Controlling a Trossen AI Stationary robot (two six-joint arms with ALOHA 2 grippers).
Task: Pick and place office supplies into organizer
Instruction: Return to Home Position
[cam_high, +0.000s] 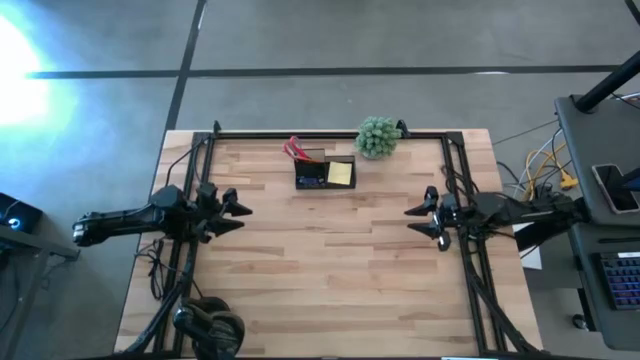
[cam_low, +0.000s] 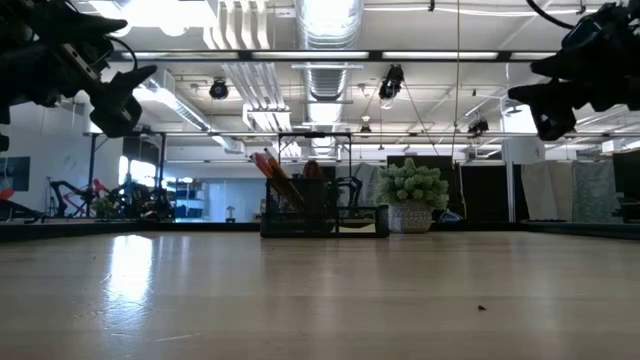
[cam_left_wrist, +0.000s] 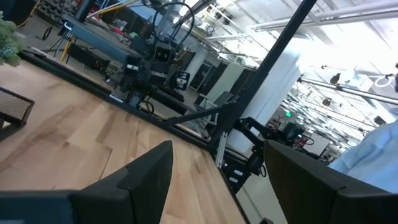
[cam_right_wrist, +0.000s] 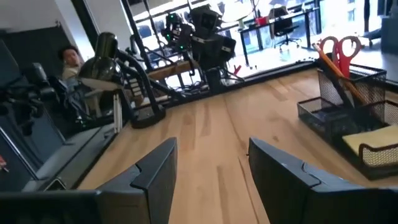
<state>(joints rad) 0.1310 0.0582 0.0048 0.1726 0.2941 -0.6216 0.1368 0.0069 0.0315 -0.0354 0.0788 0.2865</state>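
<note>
1. The organizer (cam_high: 322, 186) stands at the far middle of the worktop (cam_high: 330, 280), just beside the green ball plant (cam_high: 377, 136).
2. The red-handled scissors (cam_high: 293, 149) and an orange pencil (cam_right_wrist: 333, 71) stand in the tall mesh compartment. The yellow sticky-note pad (cam_high: 340, 173) lies in a low tray, with blue items (cam_high: 312, 180) in the tray beside it. No supply shows loose on the worktop, so loading is judged complete.
3. The left gripper (cam_high: 246, 217) sits at the worktop's left side, well apart from the organizer. Its jaws are spread, with nothing between them.
4. The right gripper (cam_high: 410, 220) mirrors it at the right side. Its jaws are also spread and empty.
5. The low view shows both grippers raised clear of the worktop.
6. The step in hand is judged to be the return to rest. Retract each arm along its own side and hold height until folded.
7. Do not sweep inward toward the organizer or plant; a nudge could tip the upright scissors.
8. On the left, avoid the headphones (cam_high: 210, 325) at the near corner.
</note>
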